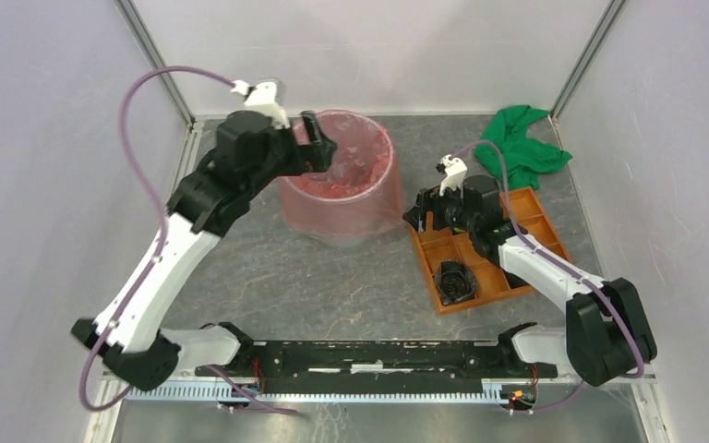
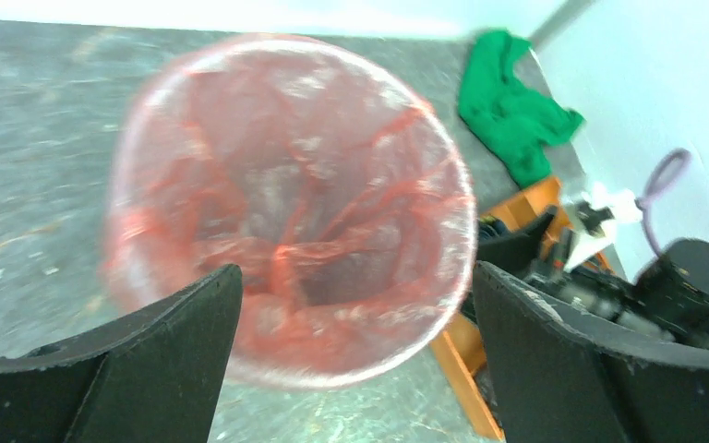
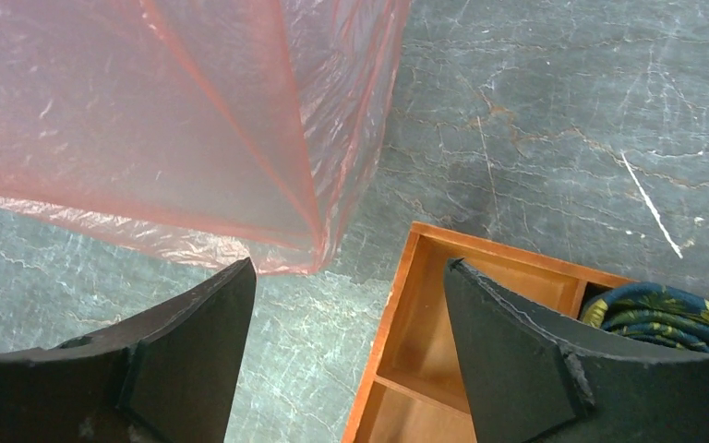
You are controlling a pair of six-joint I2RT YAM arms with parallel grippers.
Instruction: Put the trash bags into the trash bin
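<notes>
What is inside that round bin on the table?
Only the red-pink trash bag, lining the trash bin and crumpled toward the bottom. The film covers the bin's floor, so anything beneath cannot be seen.

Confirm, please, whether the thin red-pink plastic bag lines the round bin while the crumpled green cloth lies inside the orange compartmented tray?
Not quite. The top external view shows the crumpled green cloth lying on the grey table beyond the orange compartmented tray, not inside it. The thin red-pink plastic bag does line the round bin.
</notes>
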